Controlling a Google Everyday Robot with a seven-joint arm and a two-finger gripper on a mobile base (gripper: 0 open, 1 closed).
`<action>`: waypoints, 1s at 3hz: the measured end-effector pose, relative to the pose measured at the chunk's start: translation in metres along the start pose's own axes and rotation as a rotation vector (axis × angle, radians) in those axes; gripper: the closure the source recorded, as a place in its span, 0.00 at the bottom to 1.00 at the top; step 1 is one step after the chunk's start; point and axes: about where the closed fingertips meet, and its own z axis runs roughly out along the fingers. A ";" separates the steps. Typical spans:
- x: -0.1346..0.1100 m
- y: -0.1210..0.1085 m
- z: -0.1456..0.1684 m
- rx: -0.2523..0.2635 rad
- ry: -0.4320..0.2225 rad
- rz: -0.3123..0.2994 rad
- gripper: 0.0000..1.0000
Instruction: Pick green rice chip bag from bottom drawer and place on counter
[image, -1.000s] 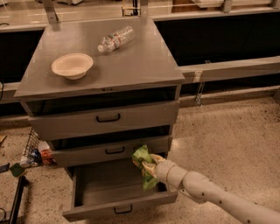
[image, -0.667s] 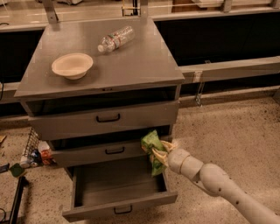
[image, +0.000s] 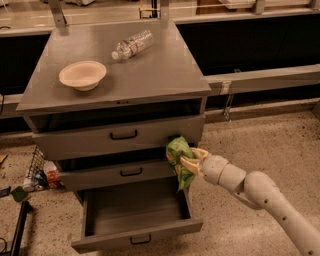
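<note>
My gripper (image: 184, 162) is shut on the green rice chip bag (image: 178, 159), a crinkled bright-green foil bag that hangs from the fingers. It is held in the air in front of the right end of the middle drawer, above the open bottom drawer (image: 135, 212), whose grey tray shows nothing inside. The white arm comes in from the lower right. The counter (image: 155, 75) is the flat grey cabinet top, well above the bag.
A cream bowl (image: 82, 75) sits on the left of the counter and a clear plastic bottle (image: 132, 44) lies at its back. The top drawer (image: 120, 135) stands slightly out. A wire basket with clutter (image: 37, 172) is on the floor at left.
The gripper has lifted the bag up and out of the bottom drawer, from just above the tray to the height of the middle drawer front.
</note>
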 end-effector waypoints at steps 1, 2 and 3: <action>-0.027 -0.004 -0.004 0.001 -0.027 -0.036 1.00; -0.100 -0.001 -0.012 -0.058 -0.085 -0.141 1.00; -0.155 0.003 -0.015 -0.089 -0.107 -0.232 1.00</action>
